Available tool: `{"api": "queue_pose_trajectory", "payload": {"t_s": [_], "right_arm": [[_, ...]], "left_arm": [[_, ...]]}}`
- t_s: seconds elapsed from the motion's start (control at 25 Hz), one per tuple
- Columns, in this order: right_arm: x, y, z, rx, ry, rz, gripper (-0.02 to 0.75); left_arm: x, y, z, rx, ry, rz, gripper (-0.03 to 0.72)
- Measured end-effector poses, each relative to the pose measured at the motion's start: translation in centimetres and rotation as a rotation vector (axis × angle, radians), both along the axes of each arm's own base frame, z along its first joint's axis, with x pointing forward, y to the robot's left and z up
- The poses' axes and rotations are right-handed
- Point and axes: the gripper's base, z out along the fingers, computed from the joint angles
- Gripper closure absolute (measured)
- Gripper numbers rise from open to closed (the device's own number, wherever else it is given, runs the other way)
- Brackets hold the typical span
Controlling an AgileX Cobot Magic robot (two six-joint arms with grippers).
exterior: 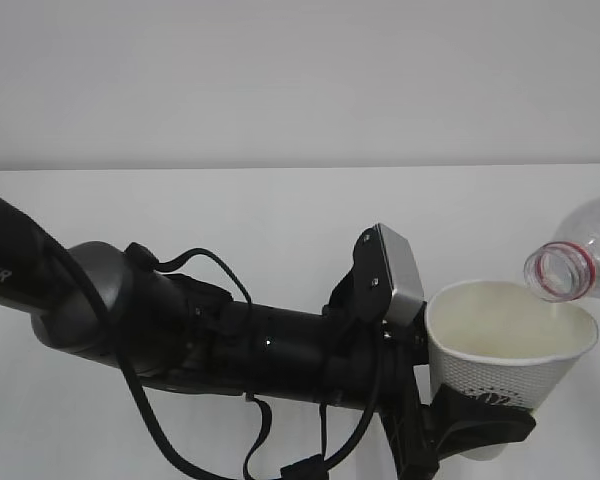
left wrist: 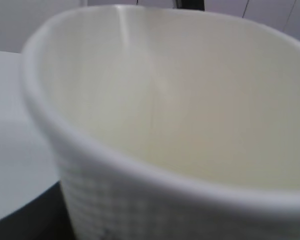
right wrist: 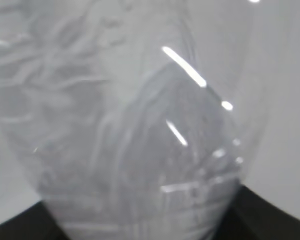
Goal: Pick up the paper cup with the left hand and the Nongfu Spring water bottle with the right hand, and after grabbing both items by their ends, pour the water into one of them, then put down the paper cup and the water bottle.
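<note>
While left tool grasps paper cup, tilted bottle fills right tool's view, grip unclear, cables looping.

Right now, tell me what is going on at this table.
A two-armed robot is in the middle of a pour. The left gripper holds a white paper cup upright, clasped low on its side. From the right, a clear plastic bottle is tipped over, its open mouth with the red ring above the cup's rim. The right wrist view is filled by the bottle, so that arm appears to be holding it. No stream of water can be made out, and the cup looks empty from the left wrist view.
</note>
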Motion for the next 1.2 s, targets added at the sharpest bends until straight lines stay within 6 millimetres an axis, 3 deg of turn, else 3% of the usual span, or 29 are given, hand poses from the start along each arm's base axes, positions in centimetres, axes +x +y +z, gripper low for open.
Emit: {"api": "queue_pose_trajectory", "payload": {"t_s": [1.2], "right_arm": [[0.18,-0.16,0.51,-0.034,-0.065,-0.008,0.321]], "left_arm": [[0.01,0.00,-0.01,0.002,0.000,0.001,0.176]]}}
